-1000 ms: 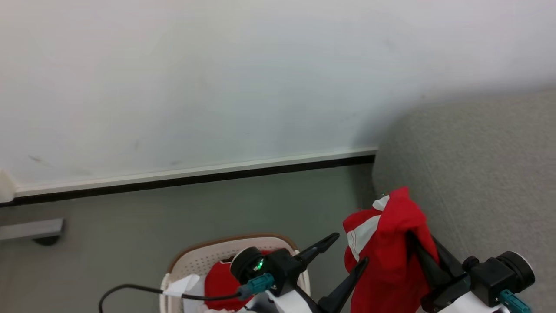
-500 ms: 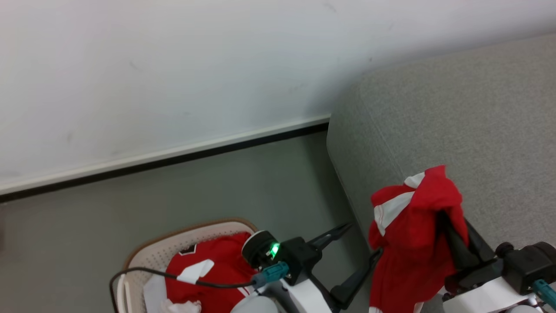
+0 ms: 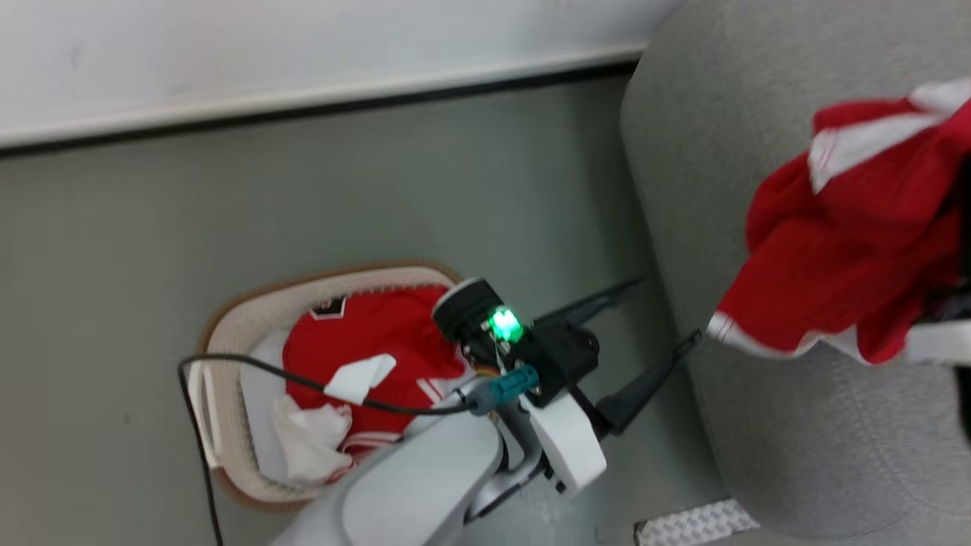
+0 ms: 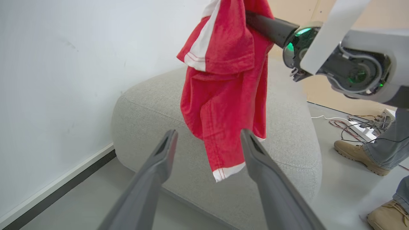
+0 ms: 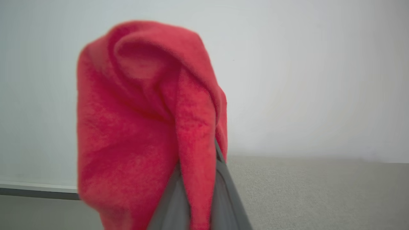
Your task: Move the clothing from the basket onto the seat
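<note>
A red jersey, the clothing (image 3: 850, 250), hangs from my right gripper (image 5: 199, 179), which is shut on its bunched top. It dangles above the light grey seat (image 3: 728, 152), its white-trimmed hem clear of the cushion (image 4: 287, 127) in the left wrist view. The right gripper's dark fingers (image 4: 268, 27) run into the cloth (image 4: 223, 89) there. More red clothing (image 3: 372, 334) lies in the cream basket (image 3: 227, 330) on the floor. My left gripper (image 3: 666, 312) is open and holds nothing, between basket and seat, with its fingers (image 4: 163, 153) pointing at the hanging jersey.
A white cloth (image 3: 311, 444) lies in the basket beside the red fabric. A white wall with a dark baseboard (image 3: 303, 106) runs behind. A person's boots (image 4: 354, 153) stand right of the seat, near cables and a power strip (image 4: 361, 126). A ribbed metal plate (image 3: 694, 523) lies on the floor.
The head camera has tilted down, bringing the basket fully into view. My right gripper has carried the red jersey further over the seat. The left gripper stays open.
</note>
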Controlling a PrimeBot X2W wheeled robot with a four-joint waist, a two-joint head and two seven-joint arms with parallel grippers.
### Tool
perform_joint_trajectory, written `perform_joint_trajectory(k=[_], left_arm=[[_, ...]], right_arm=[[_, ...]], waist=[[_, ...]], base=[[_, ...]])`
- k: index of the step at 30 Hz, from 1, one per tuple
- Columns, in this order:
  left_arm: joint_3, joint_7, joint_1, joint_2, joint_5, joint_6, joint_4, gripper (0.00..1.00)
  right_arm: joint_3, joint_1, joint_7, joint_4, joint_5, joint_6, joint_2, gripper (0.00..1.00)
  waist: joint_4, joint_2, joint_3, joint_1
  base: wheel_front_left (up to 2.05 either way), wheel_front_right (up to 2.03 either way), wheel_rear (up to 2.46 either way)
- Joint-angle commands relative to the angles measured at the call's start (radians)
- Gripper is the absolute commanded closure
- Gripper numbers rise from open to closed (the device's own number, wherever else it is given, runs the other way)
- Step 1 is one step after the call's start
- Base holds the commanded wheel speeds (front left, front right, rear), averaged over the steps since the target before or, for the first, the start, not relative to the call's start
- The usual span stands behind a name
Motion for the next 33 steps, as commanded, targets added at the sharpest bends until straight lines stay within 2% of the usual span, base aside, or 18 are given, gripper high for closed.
perform_joint_trajectory(k=[1,4,12,20,24,30,31,32,33], left_arm=[[0.005,-0.001,-0.034,0.014,0.023,-0.001,0.0,0.0],[0.01,-0.004,-0.08,0.024,0.039,-0.001,-0.009,0.0],[0.029,-0.027,-0.146,0.04,0.068,0.02,-0.028,0.0],[0.04,-0.04,-0.116,0.061,0.061,0.053,-0.041,0.0],[0.037,-0.043,-0.093,0.071,0.059,0.069,-0.056,0.0],[0.041,-0.027,-0.058,0.096,0.046,0.091,-0.083,0.0],[0.043,-0.026,-0.049,0.104,0.041,0.095,-0.086,0.0],[0.045,-0.021,-0.042,0.112,0.038,0.098,-0.089,0.0],[0.047,-0.018,-0.035,0.12,0.036,0.102,-0.093,0.0]], right_arm=[[-0.02,-0.058,0.001,0.021,-0.002,0.0,-0.026,1.0],[-0.061,-0.172,0.001,0.076,-0.003,0.0,-0.068,1.0],[-0.171,-0.485,0.001,0.267,-0.004,0.0,-0.276,1.0],[-0.3,-0.656,0.018,0.464,-0.019,-0.001,-0.47,1.0],[-0.349,-0.641,0.014,0.587,-0.061,-0.001,-0.481,1.0],[-0.413,-0.584,0.004,0.785,-0.153,-0.001,-0.4,1.0],[-0.423,-0.581,0.003,0.809,-0.164,-0.001,-0.39,0.81],[-0.432,-0.577,0.001,0.83,-0.183,-0.001,-0.381,0.74],[-0.433,-0.573,0.001,0.845,-0.206,-0.001,-0.371,0.54]], waist=[[0.045,0.0,0.117,-0.0003],[0.055,0.0,0.178,-0.0003],[0.096,0.0,0.283,-0.0003],[0.153,0.0,0.316,-0.0003],[0.178,0.0,0.325,-0.0003],[0.192,0.0,0.316,-0.0003],[0.191,0.0,0.31,-0.0003],[0.19,0.0,0.304,-0.0003],[0.188,0.0,0.299,-0.0003]], base=[[0.0,0.0,0.0],[0.0,0.0,0.0],[0.0,0.0,0.0],[0.0,0.0,0.0],[0.0,0.0,0.0],[0.0,0.0,0.0],[0.0,0.0,0.0],[0.0,0.0,0.0],[0.0,0.0,0.0]])
